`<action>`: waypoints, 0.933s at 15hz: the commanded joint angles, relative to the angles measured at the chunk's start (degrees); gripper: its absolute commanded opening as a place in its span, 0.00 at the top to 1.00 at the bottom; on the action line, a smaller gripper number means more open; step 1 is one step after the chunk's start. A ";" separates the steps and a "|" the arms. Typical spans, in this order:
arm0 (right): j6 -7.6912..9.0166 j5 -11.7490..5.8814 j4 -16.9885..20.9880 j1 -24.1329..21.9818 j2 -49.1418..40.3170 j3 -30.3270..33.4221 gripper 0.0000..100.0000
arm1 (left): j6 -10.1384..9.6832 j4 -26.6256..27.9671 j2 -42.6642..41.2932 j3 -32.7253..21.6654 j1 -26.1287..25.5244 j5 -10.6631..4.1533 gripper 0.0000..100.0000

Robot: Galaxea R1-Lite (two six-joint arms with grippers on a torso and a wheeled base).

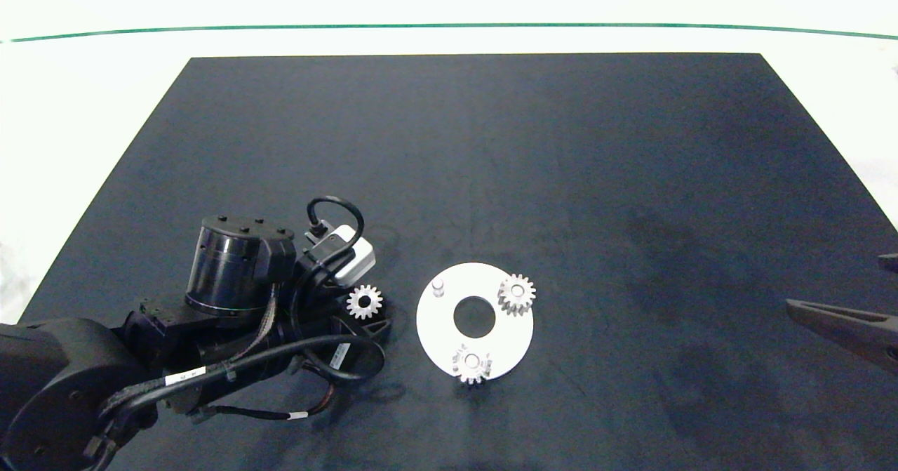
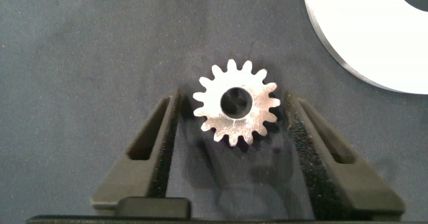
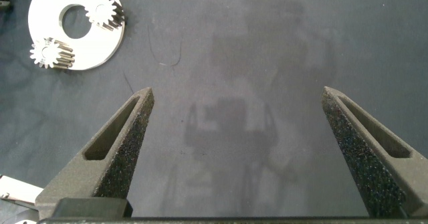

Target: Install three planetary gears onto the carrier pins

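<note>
Head view: lying on a dark mat (image 1: 491, 141), white disc (image 1: 442, 323) carrying two gears (image 1: 517, 294) on pins, third pin (image 1: 438, 287) standing bare; loose gear (image 1: 364, 302) lying left of the disc, left arm covering the mat beside it; right gripper (image 1: 885, 302) cut off at the edge.

Left wrist view: left gripper (image 2: 233, 127) straddling the loose gear (image 2: 236, 103), fingers (image 2: 152, 140) spread, not touching it; disc (image 2: 374, 30) partly cropped.

Right wrist view: right gripper (image 3: 237, 120) hanging wide apart, holding nothing; disc (image 3: 77, 23) far off.
</note>
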State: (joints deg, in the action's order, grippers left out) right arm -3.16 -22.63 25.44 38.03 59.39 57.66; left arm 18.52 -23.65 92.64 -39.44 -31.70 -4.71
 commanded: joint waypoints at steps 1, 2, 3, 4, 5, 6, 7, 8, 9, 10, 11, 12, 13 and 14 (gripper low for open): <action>-0.01 -0.14 0.13 0.02 0.20 -0.01 0.00 | 0.12 -0.17 -0.09 0.06 -0.03 -0.04 0.45; -0.01 -0.14 0.13 0.02 0.20 -0.01 0.00 | 0.12 -0.17 -0.09 -0.03 -0.03 -0.04 0.47; -0.09 -0.14 0.13 0.02 0.20 -0.01 0.00 | 0.12 -0.17 0.00 -0.03 -0.03 -0.04 0.48; -0.09 -0.14 0.13 0.02 0.20 -0.01 0.00 | 0.12 -0.17 -0.09 0.06 -0.03 -0.04 0.51; -0.01 -0.14 0.13 0.02 0.20 -0.01 0.00 | 0.12 -0.17 0.00 0.06 -0.03 -0.04 0.53; -0.01 -0.14 0.13 0.02 0.11 -0.01 0.00 | 0.12 -0.17 -0.09 0.06 -0.03 -0.04 0.54; -0.09 -0.14 0.13 0.02 0.11 -0.01 0.00 | 0.03 -0.08 0.00 0.06 -0.03 -0.04 0.57; -0.09 -0.14 0.13 0.02 0.11 -0.01 0.00 | 0.03 -0.08 0.00 0.15 -0.03 -0.04 0.59; -0.09 -0.14 0.13 0.02 0.11 -0.01 0.00 | 0.03 -0.08 0.09 0.06 -0.03 -0.04 0.60; -0.09 -0.14 0.13 0.02 0.11 -0.01 0.00 | 0.03 -0.08 0.26 0.06 -0.03 -0.04 0.63; -0.62 -0.05 0.13 0.02 0.11 -0.01 0.00 | 0.03 -0.08 0.26 0.15 -0.03 -0.04 0.65; -0.89 0.57 0.13 0.02 0.20 -0.01 0.00 | 0.03 -0.08 0.26 0.06 -0.03 -0.04 0.66; -0.97 0.57 0.13 0.02 0.20 -0.09 0.00 | 0.03 -0.08 0.26 0.15 -0.03 -0.04 0.69; -0.97 0.57 0.13 0.02 0.20 -0.36 0.00 | 0.03 -0.08 0.26 0.15 -0.03 -0.04 0.71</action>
State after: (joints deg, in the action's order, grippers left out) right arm -4.10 -21.96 25.43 38.03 59.43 57.47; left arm 18.46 -23.61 92.83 -39.30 -31.74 -4.68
